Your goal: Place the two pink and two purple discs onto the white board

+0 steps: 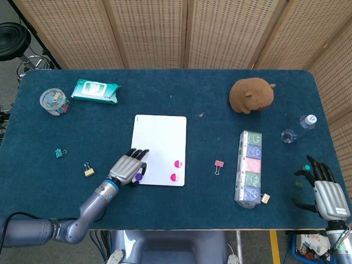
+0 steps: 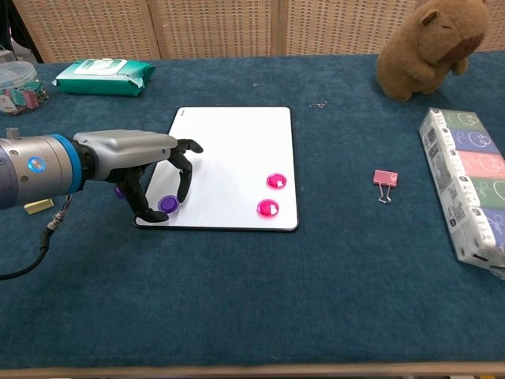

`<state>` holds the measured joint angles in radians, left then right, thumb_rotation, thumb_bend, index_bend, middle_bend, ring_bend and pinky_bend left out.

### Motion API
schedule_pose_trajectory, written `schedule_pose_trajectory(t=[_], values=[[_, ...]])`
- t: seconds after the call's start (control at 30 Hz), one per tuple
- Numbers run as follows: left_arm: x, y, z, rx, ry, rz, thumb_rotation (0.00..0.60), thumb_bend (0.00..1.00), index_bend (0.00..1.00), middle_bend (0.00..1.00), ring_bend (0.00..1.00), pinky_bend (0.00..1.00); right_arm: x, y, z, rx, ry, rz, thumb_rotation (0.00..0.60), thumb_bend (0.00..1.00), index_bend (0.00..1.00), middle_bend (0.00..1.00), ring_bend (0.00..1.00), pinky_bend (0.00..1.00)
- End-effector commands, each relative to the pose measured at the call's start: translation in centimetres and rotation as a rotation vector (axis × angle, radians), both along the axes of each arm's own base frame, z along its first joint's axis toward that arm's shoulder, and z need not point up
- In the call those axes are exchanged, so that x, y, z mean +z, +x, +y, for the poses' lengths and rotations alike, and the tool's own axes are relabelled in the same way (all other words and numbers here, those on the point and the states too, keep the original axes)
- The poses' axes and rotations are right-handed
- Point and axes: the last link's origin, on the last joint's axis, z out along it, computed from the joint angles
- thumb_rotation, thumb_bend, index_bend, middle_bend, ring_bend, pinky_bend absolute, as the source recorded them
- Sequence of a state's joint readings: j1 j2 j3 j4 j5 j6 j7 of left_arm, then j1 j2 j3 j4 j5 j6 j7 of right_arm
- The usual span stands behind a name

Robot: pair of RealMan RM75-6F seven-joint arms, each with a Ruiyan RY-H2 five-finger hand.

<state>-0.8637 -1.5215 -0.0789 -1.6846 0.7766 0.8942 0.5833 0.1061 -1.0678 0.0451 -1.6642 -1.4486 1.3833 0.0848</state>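
The white board (image 1: pixel 159 144) (image 2: pixel 233 154) lies mid-table with two pink discs (image 1: pixel 177 163) (image 1: pixel 174 177) near its front right corner, also visible as pink discs (image 2: pixel 275 181) (image 2: pixel 267 208) in the chest view. My left hand (image 1: pixel 127 167) (image 2: pixel 140 163) hovers over the board's front left corner and pinches a purple disc (image 2: pixel 167 204) (image 1: pixel 138 177) between thumb and a finger, low over the board. A second purple disc (image 2: pixel 119 190) peeks out behind that hand, on the cloth left of the board. My right hand (image 1: pixel 325 191) hovers over the table's front right corner, fingers spread, holding nothing.
A brown plush (image 1: pixel 252 94) sits at the back right and a long patterned box (image 1: pixel 251 168) at the right. A pink binder clip (image 1: pixel 219 165) lies between board and box. A wipes pack (image 1: pixel 95 91), a clip jar (image 1: pixel 54 101) and loose clips (image 1: pixel 88 171) occupy the left side.
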Motion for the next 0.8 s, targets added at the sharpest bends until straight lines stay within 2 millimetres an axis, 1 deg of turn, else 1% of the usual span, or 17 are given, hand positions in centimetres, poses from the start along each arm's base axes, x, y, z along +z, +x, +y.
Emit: schedule_pose_trajectory(t=[0.03,0.13,0.27,0.33,0.4,0.43,0.53,0.67,0.8], values=[[-0.1,0.0,0.0,-0.001,0.001,0.000,0.600,0.33,0.41,0.00,0.00,0.00,0.0,0.0,0.0,-0.001,0.001,-0.001,0.600,0.18,0.32,0.00,0.00,0.00],[-0.1,0.0,-0.1,-0.005,0.005,-0.002,0.600,0.33,0.37,0.00,0.00,0.00,0.1,0.0,0.0,-0.002,-0.001,-0.001,0.600,0.18,0.32,0.00,0.00,0.00],[0.2,0.0,-0.2,-0.006,0.005,-0.004,0.600,0.33,0.36,0.00,0.00,0.00,0.1,0.0,0.0,-0.001,-0.002,-0.002,0.600,0.18,0.32,0.00,0.00,0.00],[0.6,-0.1,-0.2,-0.006,0.009,-0.008,0.600,0.33,0.36,0.00,0.00,0.00,0.1,0.0,0.0,-0.001,-0.001,-0.002,0.600,0.18,0.32,0.00,0.00,0.00],[1.4,-0.5,0.0,-0.005,0.032,-0.011,0.600,0.33,0.35,0.00,0.00,0.00,0.1,0.0,0.0,-0.002,0.000,-0.003,0.600,0.18,0.32,0.00,0.00,0.00],[2.4,-1.2,0.4,0.006,0.065,-0.008,0.600,0.33,0.35,0.00,0.00,0.00,0.1,0.0,0.0,-0.002,0.002,-0.003,0.600,0.18,0.32,0.00,0.00,0.00],[3.6,-2.7,0.9,0.030,0.102,-0.004,0.600,0.33,0.35,0.00,0.00,0.00,0.0,0.0,0.1,-0.001,0.003,-0.004,0.600,0.18,0.32,0.00,0.00,0.00],[4.2,-4.3,1.4,0.054,0.126,-0.014,0.600,0.32,0.32,0.00,0.00,0.00,0.0,0.1,0.1,0.000,0.006,-0.006,0.600,0.18,0.32,0.00,0.00,0.00],[3.8,-6.2,1.5,0.077,0.116,-0.012,0.600,0.32,0.31,0.00,0.00,0.00,-0.2,0.1,0.1,0.001,0.011,-0.004,0.600,0.18,0.32,0.00,0.00,0.00]])
